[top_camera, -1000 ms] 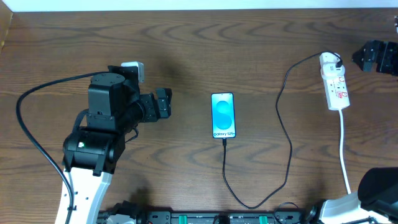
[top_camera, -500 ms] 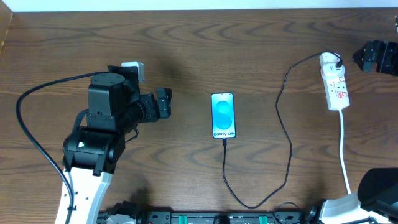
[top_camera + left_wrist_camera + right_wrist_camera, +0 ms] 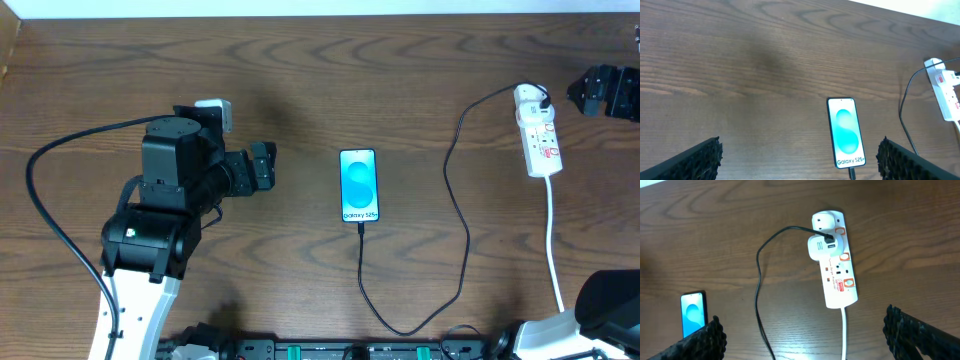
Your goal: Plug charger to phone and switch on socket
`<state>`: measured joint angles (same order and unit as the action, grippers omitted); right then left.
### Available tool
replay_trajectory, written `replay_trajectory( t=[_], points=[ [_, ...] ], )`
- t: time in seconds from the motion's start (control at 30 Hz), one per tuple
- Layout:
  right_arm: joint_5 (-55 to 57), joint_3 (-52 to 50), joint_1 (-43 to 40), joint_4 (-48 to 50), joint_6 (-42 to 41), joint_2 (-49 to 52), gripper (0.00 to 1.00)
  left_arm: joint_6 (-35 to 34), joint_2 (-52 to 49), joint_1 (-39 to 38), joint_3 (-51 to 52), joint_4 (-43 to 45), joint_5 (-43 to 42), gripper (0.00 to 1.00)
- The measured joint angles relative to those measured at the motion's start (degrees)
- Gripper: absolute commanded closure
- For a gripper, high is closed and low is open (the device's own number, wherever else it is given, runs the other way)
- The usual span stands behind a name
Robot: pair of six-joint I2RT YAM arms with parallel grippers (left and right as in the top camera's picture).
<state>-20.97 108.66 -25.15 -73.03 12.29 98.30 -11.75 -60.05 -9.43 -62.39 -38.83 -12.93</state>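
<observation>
left claw: jaws wide, empty, hovering over bare desk, left of the phone.
right claw: jaws wide, empty, just beside the far end of the socket.
phone: flat at mid-desk, screen lit; charger tip seemingly seated in its near edge.
charger: loops across to a white adapter plugged into the socket.
step in hand: likely the switching-on.
next move: right claw must bring one finger down on the right one of the red switches near the adapter, without shoving the strip.
</observation>
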Motion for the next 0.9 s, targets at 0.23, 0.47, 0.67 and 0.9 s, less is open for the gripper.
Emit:
replay_trajectory(
  t=[0.23,0.47,0.67,0.9],
  points=[
    [0.02,0.00,0.00,0.00,0.00,0.00,0.01,0.00,0.63,0.00,0.09,-0.20,0.00,0.01],
    [0.02,0.00,0.00,0.00,0.00,0.00,0.01,0.00,9.70,0.00,5.22,-0.87,2.86,0.01],
    [0.02,0.00,0.00,-0.02,-0.02,0.00,0.01,0.00,21.49,0.00,13.97,-0.57,8.28,0.01],
    [0.04,0.00,0.00,-0.04,-0.02,0.00,0.01,0.00,33.88,1.42,24.98,10.21,11.96,0.01]
  ],
)
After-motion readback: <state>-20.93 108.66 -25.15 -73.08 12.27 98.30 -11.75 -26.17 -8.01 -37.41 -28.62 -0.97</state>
